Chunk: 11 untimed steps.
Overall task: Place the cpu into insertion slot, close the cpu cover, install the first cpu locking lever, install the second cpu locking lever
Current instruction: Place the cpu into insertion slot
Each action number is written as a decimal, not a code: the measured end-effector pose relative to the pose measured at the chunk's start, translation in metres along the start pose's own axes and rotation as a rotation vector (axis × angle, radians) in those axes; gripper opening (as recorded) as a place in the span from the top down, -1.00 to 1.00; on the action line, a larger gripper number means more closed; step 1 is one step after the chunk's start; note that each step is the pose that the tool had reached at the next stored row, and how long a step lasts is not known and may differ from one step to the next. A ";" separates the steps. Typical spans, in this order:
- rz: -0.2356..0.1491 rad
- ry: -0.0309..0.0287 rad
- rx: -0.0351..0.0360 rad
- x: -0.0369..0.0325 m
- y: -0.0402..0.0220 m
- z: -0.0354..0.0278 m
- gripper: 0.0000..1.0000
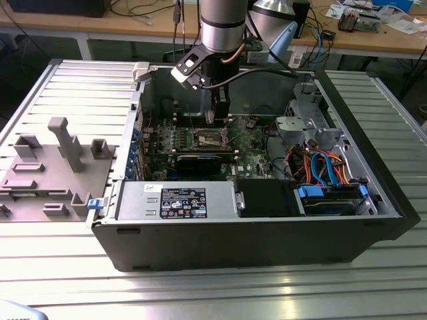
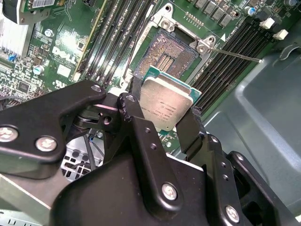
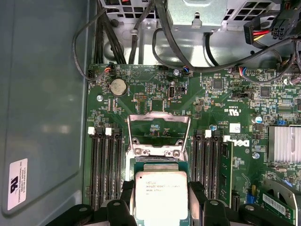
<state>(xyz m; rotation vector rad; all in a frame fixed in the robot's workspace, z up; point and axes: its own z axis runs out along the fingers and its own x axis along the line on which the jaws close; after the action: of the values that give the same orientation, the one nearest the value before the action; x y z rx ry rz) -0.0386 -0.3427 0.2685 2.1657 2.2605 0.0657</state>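
Closest to us, in the second wrist view, the hand [image 2: 165, 109] is clamped on the cpu [image 2: 162, 101], one black finger on each of two opposite edges, silvery top facing up. We see the chip hanging over one edge of the insertion slot [image 2: 164, 54], not seated: most of the slot's dark contact field lies bare beyond it. A thin locking lever [image 2: 235, 54] sticks out from a corner of the slot. In the first wrist view the cpu cover [image 3: 160, 116] stands swung open past the chip, green motherboard [image 3: 155, 89] showing through its open middle, with black memory slots [image 3: 106, 165] on either side. In the exterior view we find the hand low over the board inside the open computer case [image 1: 267, 247], which rests on the slatted metal desk [image 1: 200, 287].
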 end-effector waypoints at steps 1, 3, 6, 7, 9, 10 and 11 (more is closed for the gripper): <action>0.000 0.0000 0.0000 0.0000 0.0000 0.0003 -0.09; 0.000 0.0000 0.0000 0.0000 0.0000 0.0006 -0.09; 0.000 0.0001 0.0000 0.0000 0.0000 0.0012 -0.09; 0.000 0.0000 0.0000 0.0000 -0.0001 0.0015 -0.09; 0.000 0.0000 0.0000 0.0000 -0.0001 0.0019 -0.09; 0.000 0.0000 0.0000 0.0000 -0.0001 0.0020 -0.09; 0.000 0.0000 0.0000 -0.0001 -0.0001 0.0022 -0.09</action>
<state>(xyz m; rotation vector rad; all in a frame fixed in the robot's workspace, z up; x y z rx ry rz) -0.0386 -0.3427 0.2663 2.1657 2.2606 0.0657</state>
